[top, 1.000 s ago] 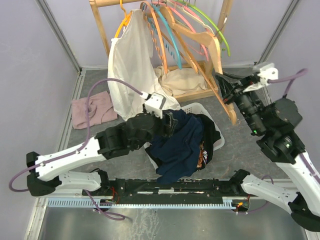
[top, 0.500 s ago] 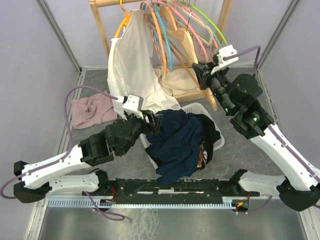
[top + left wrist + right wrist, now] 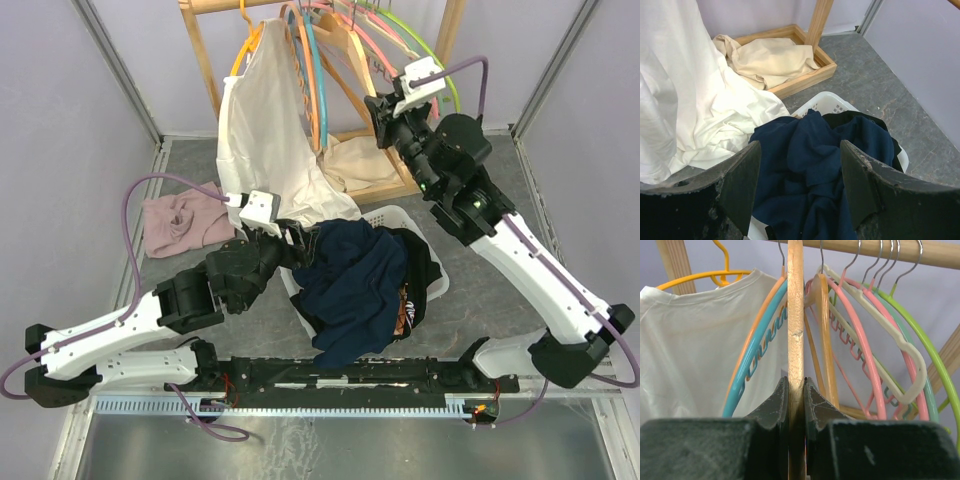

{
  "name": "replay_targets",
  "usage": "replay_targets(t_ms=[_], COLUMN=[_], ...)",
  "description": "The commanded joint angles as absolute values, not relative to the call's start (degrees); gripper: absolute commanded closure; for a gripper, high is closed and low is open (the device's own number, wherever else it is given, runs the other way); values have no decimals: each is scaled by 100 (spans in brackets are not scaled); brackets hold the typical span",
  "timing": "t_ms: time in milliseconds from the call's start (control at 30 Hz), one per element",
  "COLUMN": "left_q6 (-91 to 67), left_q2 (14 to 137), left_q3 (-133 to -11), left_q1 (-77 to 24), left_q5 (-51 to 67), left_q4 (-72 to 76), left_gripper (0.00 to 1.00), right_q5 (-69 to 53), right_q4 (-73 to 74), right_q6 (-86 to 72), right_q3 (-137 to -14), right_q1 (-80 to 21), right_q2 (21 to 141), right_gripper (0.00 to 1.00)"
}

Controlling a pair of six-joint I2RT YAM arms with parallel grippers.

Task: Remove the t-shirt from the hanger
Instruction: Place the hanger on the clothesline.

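Right wrist view: right tool (image 3: 795,386) gripped a wooden hanger (image 3: 795,325); tugging could snag plastic hangers (image 3: 873,365) at three o'clock; left tool (image 3: 800,152) gaped

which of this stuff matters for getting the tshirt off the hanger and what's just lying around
job: white t-shirt, on yellow hanger; wooden hanger, clamped in right gripper; white basket holding navy garment
lying about: pink cloth, beige cloth, spare coloured hangers
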State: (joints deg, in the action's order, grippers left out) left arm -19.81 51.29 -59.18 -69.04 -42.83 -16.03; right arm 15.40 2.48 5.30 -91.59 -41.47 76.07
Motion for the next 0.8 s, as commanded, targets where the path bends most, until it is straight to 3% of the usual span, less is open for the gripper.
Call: replay_targets(t_ms=[0, 767], left_q6=[-1827, -1715], left_q2=[5023, 4802], left_q3=[-5951, -5964], left_q1=[-6929, -6926], left_q5=[-4455, -4689], left_q4=[-1369, -1356], left_gripper=[29, 29], right_q5=[1655, 1036], right_q4=[-169, -38], right_q6=[765, 472], right_q3=[-9794, -11260], right_q1=[-4128, -3459], right_q2=[7937, 9479], right_gripper=[98, 98])
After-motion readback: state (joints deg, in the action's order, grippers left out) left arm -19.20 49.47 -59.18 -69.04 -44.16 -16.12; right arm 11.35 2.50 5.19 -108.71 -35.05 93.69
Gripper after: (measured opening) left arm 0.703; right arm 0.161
